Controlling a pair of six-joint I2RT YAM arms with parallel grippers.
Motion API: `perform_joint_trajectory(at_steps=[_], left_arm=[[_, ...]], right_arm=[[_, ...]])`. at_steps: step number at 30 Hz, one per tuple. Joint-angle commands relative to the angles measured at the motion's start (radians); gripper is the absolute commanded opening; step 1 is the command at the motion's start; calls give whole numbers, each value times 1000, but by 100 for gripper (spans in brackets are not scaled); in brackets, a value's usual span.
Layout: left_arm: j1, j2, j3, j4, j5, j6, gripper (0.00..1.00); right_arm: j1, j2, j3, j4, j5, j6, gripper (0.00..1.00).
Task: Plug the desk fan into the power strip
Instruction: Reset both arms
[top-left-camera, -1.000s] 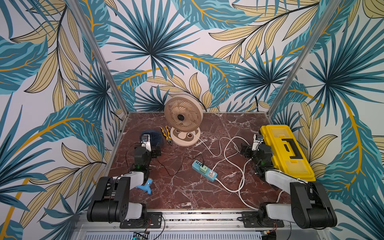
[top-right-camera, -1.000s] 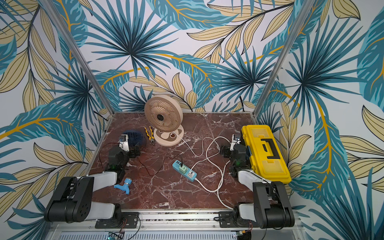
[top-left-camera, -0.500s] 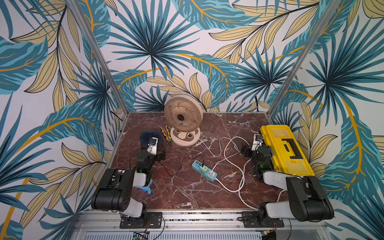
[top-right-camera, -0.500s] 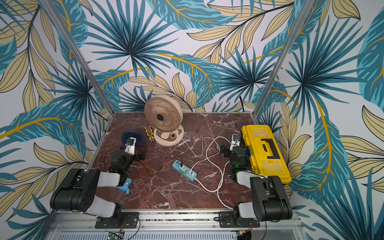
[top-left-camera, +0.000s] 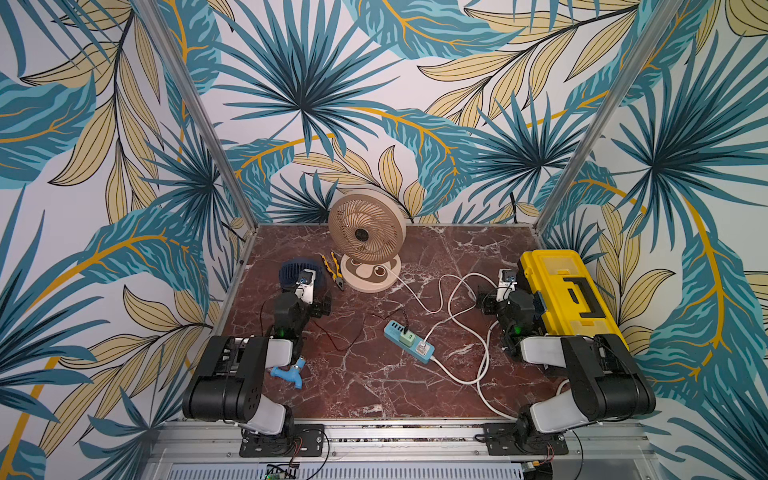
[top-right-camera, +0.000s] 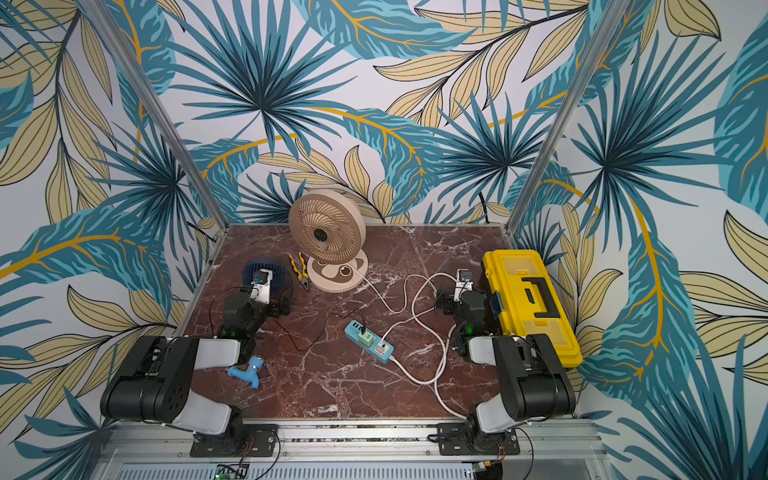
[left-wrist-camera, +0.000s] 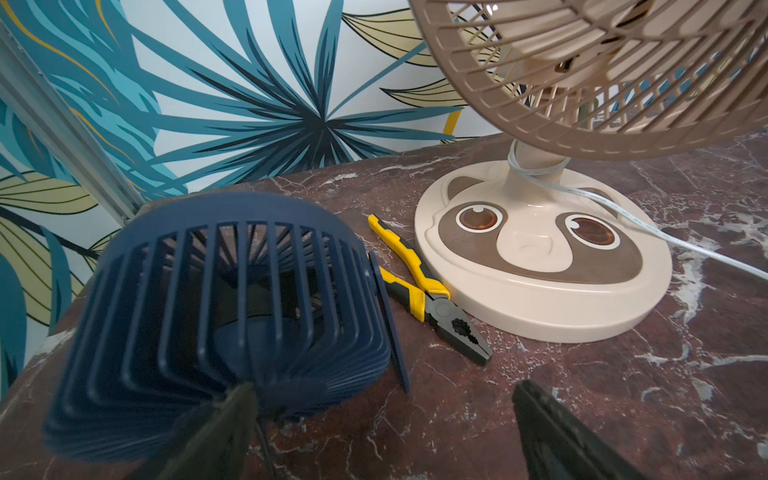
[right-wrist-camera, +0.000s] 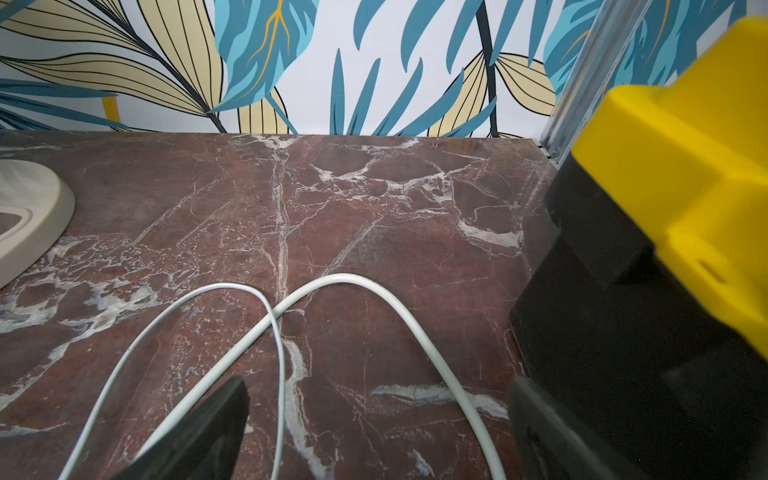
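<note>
Open and holding nothing, the left gripper (left-wrist-camera: 382, 415) sits by a small blue fan (left-wrist-camera: 216, 316), the right gripper (right-wrist-camera: 378, 395) over white cord (right-wrist-camera: 332, 282) beside a yellow toolbox (right-wrist-camera: 685, 145), with the power strip (top-left-camera: 409, 341) mid-table between them, well apart from the beige fan (top-left-camera: 366, 235).

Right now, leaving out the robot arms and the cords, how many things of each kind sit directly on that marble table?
Fans: 2 (beige fan, navy fan)
Power strip: 1
Pliers: 1
Yellow toolbox: 1
Blue tap-shaped piece: 1
Total: 6
</note>
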Motion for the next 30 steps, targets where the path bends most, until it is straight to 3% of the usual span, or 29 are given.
perform_joint_trajectory(at_steps=[1, 30], left_arm=[[6, 9, 31, -28, -24, -12, 100], [-2, 7, 31, -29, -46, -9, 100]], right_arm=[[-3, -2, 11, -8, -7, -6, 100], [-3, -3, 8, -5, -6, -7, 99]])
